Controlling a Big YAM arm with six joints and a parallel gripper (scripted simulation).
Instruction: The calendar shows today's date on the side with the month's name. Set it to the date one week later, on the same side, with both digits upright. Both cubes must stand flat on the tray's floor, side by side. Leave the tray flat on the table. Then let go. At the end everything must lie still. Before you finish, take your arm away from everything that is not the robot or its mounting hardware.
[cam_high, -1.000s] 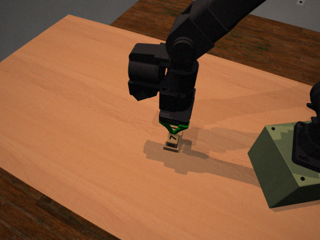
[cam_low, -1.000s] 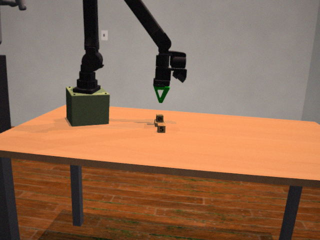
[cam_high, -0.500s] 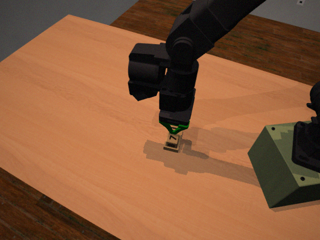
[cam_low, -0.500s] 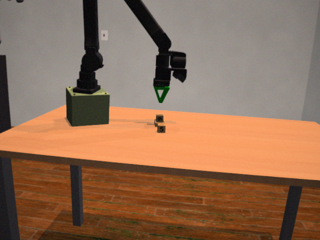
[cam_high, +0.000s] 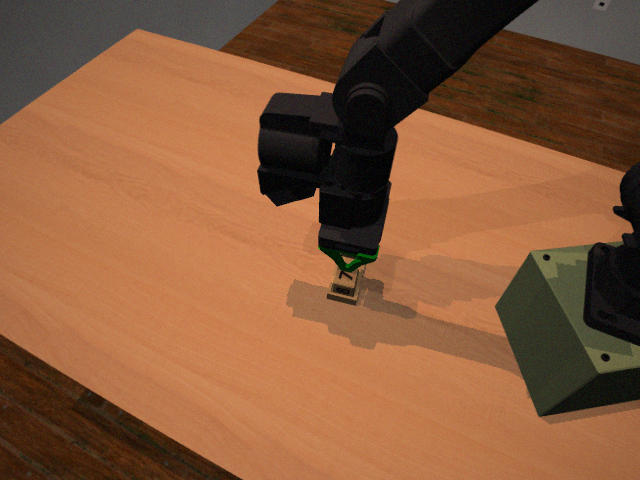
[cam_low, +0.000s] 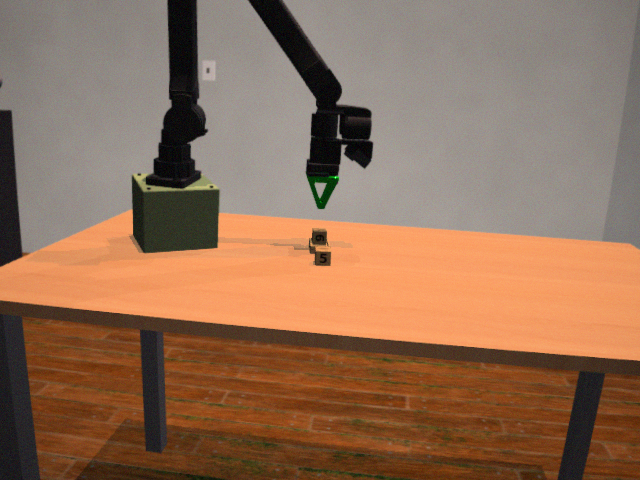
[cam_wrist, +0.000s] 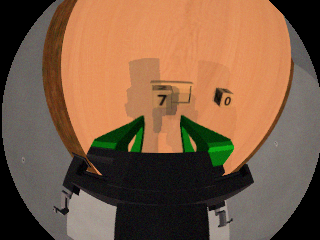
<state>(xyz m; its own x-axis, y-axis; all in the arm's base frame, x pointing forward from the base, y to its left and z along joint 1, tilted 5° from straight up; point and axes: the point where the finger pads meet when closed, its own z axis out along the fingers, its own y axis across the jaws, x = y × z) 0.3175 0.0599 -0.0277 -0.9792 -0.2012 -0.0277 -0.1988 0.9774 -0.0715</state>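
My gripper (cam_high: 347, 269) (cam_low: 321, 207) (cam_wrist: 162, 119) is partly open, with nothing between its fingers, above the tray and cubes. The tray (cam_high: 341, 298) (cam_wrist: 182, 82) lies on the table. One cube (cam_high: 344, 279) (cam_low: 319, 235) (cam_wrist: 161, 97) is in the tray, at the left end in the wrist view; it shows 7 on top, 8 on one side, and a sideways 6 or 9 in the exterior view. The tray's other end holds no cube. The second cube (cam_low: 323, 257) (cam_wrist: 223, 97) stands on the table outside the tray, showing 0 on top and 5 on a side. The month name is unreadable.
The green base block (cam_high: 535, 330) (cam_low: 178, 219) with the arm's foot stands on the table (cam_high: 155, 232) (cam_low: 439, 289), to the right in the top view. The loose cube is hidden behind the gripper in that view. Arm shadows fall around the tray.
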